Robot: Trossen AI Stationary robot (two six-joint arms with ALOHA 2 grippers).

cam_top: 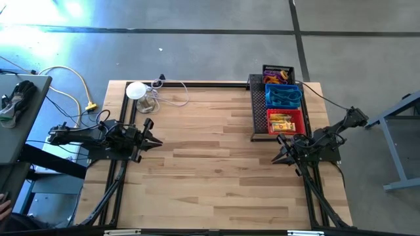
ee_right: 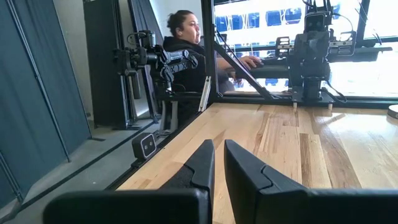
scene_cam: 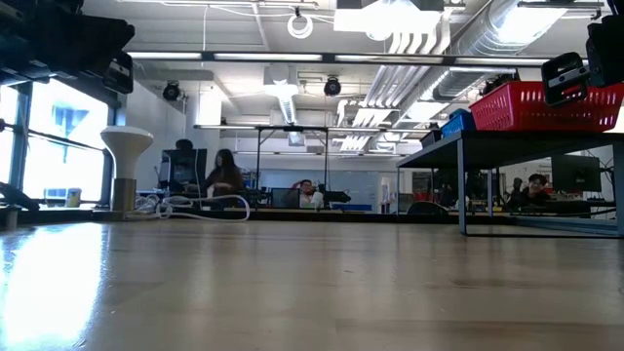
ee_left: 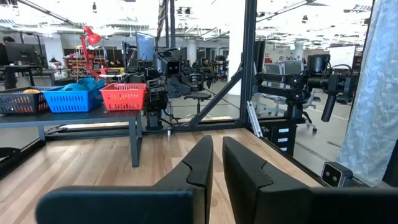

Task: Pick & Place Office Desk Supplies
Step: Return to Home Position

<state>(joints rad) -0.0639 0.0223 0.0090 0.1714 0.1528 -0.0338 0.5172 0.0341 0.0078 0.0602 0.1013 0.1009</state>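
Note:
Three small mesh baskets stand in a row at the table's far right: a black one (cam_top: pixel 278 72) with orange and purple bits, a blue one (cam_top: pixel 283 96), and a red one (cam_top: pixel 286 121) with yellow pieces. They rest on a raised black mesh tray (cam_top: pixel 258 108). My left gripper (cam_top: pixel 156 140) hovers shut at the left side and points toward the table's right. My right gripper (cam_top: pixel 279 157) hovers shut just near of the red basket. The left wrist view shows the red basket (ee_left: pixel 123 96), the blue basket (ee_left: pixel 73 96) and the black basket (ee_left: pixel 22 99) far ahead of the fingers.
A white round disc (cam_top: pixel 136 90) with cables (cam_top: pixel 167 98) stands at the far left of the table. A black frame rail (cam_top: pixel 197 83) runs along the far edge. Bare wood (cam_top: pixel 210 164) spreads between the arms. A person (ee_right: pixel 186 37) sits beyond the table's left side.

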